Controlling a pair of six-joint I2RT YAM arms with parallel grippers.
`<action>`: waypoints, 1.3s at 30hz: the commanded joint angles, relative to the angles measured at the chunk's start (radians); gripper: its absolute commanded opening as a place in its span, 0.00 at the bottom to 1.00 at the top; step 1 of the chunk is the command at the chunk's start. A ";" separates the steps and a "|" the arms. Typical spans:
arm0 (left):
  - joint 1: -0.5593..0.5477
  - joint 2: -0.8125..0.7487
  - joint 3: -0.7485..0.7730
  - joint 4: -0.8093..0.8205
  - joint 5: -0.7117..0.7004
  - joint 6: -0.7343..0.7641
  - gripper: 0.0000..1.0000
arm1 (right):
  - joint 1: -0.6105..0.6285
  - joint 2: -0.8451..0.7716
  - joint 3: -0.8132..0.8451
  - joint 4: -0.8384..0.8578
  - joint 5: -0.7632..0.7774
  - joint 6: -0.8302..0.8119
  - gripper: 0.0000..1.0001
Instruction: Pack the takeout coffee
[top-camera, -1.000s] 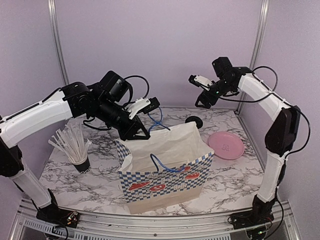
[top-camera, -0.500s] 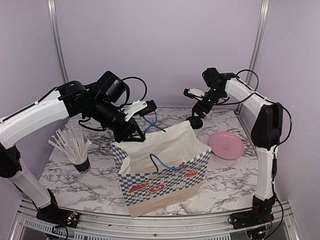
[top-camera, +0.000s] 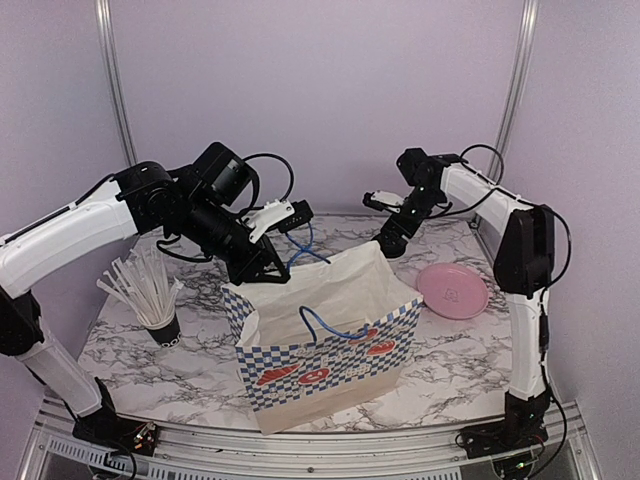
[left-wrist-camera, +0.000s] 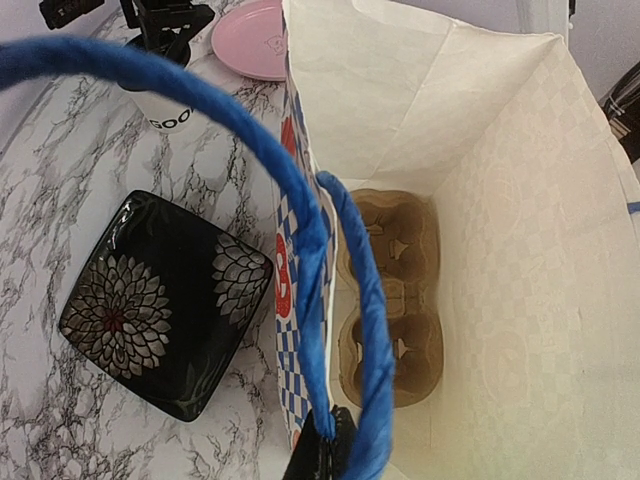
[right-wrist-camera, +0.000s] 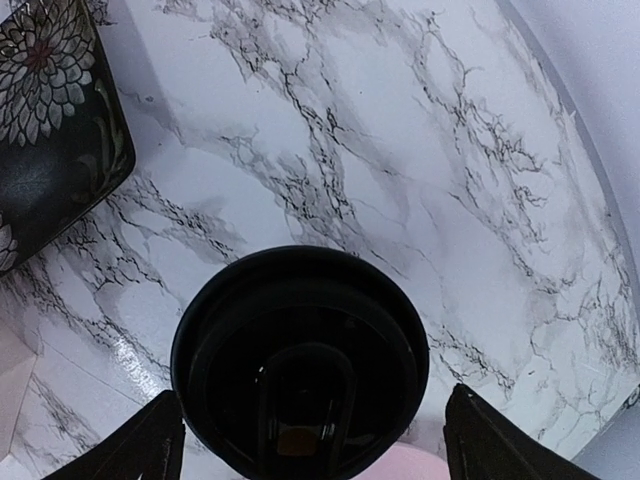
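The takeout coffee stands behind the bag; its black lid fills the right wrist view, and its white side with black lettering shows in the left wrist view. My right gripper is open just above it, with one finger on each side of the lid. My left gripper is shut on the blue rope handle of the checkered paper bag and holds its mouth open. A brown cardboard cup carrier lies at the bottom of the bag.
A black square dish with flower print lies behind the bag, next to the coffee. A pink plate sits on the right. A short black cup of white straws stands on the left. Purple walls close the back and sides.
My right gripper has come down and to the left, from high above the table to just over the coffee lid. My left gripper shifted slightly left with the bag handle, then held still.
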 joint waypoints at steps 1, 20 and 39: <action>-0.003 -0.010 0.022 -0.067 -0.015 -0.001 0.00 | 0.018 0.022 0.030 -0.020 0.010 -0.011 0.86; -0.003 -0.003 0.023 -0.070 -0.012 -0.011 0.00 | 0.054 -0.021 -0.067 -0.046 0.053 -0.040 0.73; -0.003 0.048 0.081 -0.080 -0.017 0.012 0.00 | 0.061 -0.320 -0.150 -0.032 -0.001 -0.063 0.58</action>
